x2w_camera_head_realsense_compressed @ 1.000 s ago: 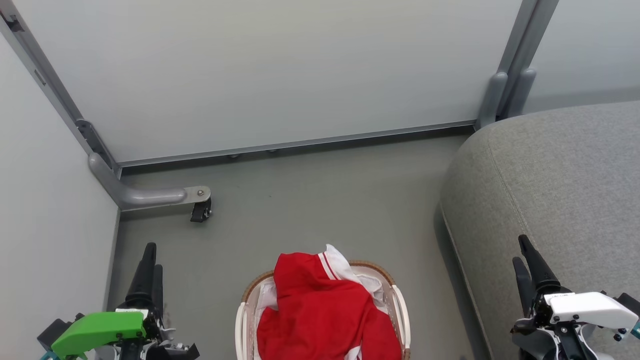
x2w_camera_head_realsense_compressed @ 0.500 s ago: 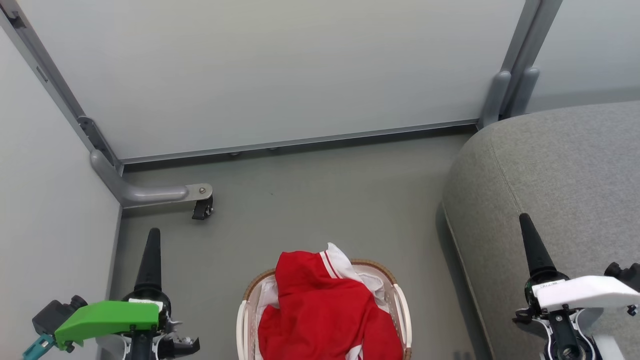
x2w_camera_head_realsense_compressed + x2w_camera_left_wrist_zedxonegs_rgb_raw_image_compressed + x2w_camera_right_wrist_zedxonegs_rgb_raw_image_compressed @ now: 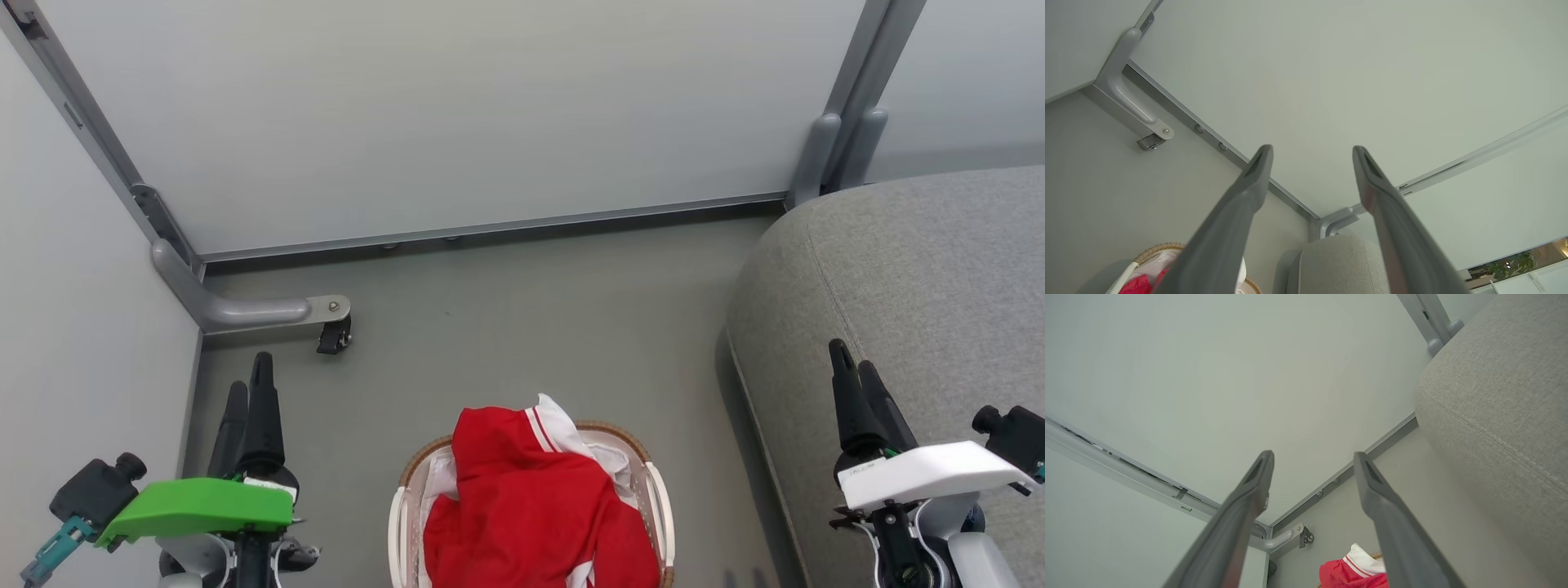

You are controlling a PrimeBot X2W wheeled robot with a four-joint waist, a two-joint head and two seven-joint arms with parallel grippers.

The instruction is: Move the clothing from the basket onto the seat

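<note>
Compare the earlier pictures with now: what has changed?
The left gripper and right gripper each edged forward and twisted at the wrist, jaws open, holding nothing. The clothing stayed in the basket beside the seat, untouched.

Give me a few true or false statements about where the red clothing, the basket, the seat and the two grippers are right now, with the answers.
1. The clothing lies in the basket. True.
2. The left gripper is shut on the clothing. False: it is open, holds nothing and is off to the basket's left.
3. The seat stands on the robot's right of the basket. True.
4. A red garment lies on the seat. False: none shows on the seat; the clothing is in the basket.
5. The right gripper is open. True.
</note>
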